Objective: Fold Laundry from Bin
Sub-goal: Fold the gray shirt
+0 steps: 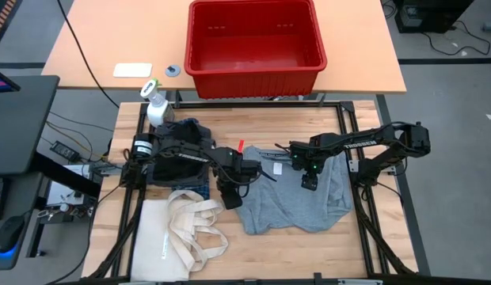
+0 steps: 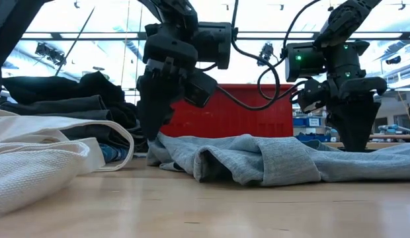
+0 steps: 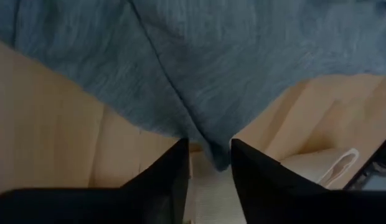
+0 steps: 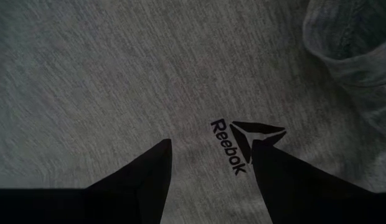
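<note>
Both arms reach inward over the table centre, wrists bent so the grippers point straight down: left gripper (image 1: 230, 199) low w/ its 2 fingers (image 3: 170, 176) a narrow gap apart, right gripper (image 1: 309, 183) low too, its 2 fingers (image 4: 146, 171) spread wider.

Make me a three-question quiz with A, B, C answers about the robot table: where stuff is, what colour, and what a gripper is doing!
1. Where is the bin? A on the far table B on the tote C under the shirt
2. What colour is the shirt between the grippers? A red B grey C yellow
3. What is the right gripper doing? A open over the shirt B holding the bottle C inside the bin

Answers: 1 A, it stands beyond the work table. 2 B, the cloth is grey. 3 A, its fingers stand apart above the logo.
</note>
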You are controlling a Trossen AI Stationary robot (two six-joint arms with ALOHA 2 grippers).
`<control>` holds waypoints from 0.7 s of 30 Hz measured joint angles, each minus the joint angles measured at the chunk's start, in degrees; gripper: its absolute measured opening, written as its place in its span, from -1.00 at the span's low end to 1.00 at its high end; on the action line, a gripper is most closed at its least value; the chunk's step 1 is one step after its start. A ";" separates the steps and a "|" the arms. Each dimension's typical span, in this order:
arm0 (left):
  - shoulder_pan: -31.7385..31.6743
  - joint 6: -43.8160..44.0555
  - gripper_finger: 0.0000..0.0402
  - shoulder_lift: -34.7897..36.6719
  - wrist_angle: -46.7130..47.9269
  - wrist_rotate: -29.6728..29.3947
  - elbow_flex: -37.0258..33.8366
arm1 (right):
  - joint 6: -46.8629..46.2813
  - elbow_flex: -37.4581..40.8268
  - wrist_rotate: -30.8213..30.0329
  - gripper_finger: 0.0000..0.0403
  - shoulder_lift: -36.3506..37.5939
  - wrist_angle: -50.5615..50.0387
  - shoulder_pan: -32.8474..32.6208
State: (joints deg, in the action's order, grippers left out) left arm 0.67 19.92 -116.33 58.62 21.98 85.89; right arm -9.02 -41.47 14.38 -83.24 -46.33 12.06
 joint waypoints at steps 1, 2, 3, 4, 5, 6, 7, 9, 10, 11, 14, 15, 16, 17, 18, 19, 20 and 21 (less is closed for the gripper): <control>0.00 0.00 -0.45 0.00 0.05 0.00 0.00 | 0.00 0.00 0.14 0.13 0.00 -0.02 0.02; 0.00 0.00 -0.51 0.00 -0.24 0.00 0.02 | 0.00 0.00 0.25 0.13 0.00 0.00 0.02; 0.00 0.00 -0.57 0.00 -0.24 0.00 0.02 | 0.00 0.00 0.27 0.13 0.00 0.02 0.00; 0.00 -0.01 -0.62 0.00 -0.01 -0.01 0.02 | 0.00 0.00 0.27 0.13 0.00 0.02 0.00; 0.00 -0.02 -0.69 0.00 0.16 0.00 0.00 | 0.02 0.00 0.27 0.13 0.00 0.13 0.00; 0.00 -0.02 -0.75 0.00 0.05 -0.03 0.00 | 0.02 0.00 0.27 0.13 0.00 0.26 0.00; 0.00 -0.03 -0.81 0.00 -0.09 -0.16 0.02 | 0.05 0.00 0.27 0.13 0.00 0.29 0.00; 0.00 0.00 -0.93 -0.01 -0.50 -0.48 0.00 | 0.15 0.00 0.27 0.13 0.00 0.28 0.01; 0.00 0.00 -0.96 -0.02 -1.00 -0.51 0.00 | 0.17 0.00 0.27 0.13 0.00 0.28 0.01; 0.00 0.00 -0.96 -0.02 -1.40 -0.52 0.00 | 0.17 0.00 0.27 0.13 0.00 0.26 0.00; 0.00 0.00 -0.97 -0.02 -1.69 -0.68 0.00 | 0.17 0.00 0.27 0.13 0.00 0.26 0.00; 0.00 -0.05 -0.98 -0.02 -1.54 -0.68 0.00 | 0.17 0.00 0.27 0.13 0.00 0.26 0.00; 0.00 -0.33 -0.98 -0.02 -1.17 -0.68 0.00 | 0.17 0.00 0.27 0.13 0.00 0.22 0.00; 0.00 -0.80 -0.98 -0.02 -0.42 -0.68 0.00 | 0.17 0.00 0.27 0.13 0.00 0.20 0.00; -0.05 -1.37 -0.99 0.00 0.66 -0.70 0.00 | 0.17 0.00 0.27 0.13 0.00 0.20 0.00; -0.25 -1.76 -0.99 0.08 1.85 -0.70 0.00 | 0.17 0.00 0.27 0.13 0.00 0.20 0.01; -0.47 -1.99 -0.99 0.14 2.92 -0.70 0.00 | 0.17 0.00 0.25 0.13 0.00 0.20 0.00; -0.67 -2.06 -0.99 0.20 3.86 -0.66 0.00 | 0.17 0.00 0.23 0.13 0.00 0.20 0.02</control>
State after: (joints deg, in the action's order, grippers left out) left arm 0.00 17.86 -116.13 62.48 21.32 85.89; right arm -8.84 -41.47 14.61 -83.24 -46.13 12.08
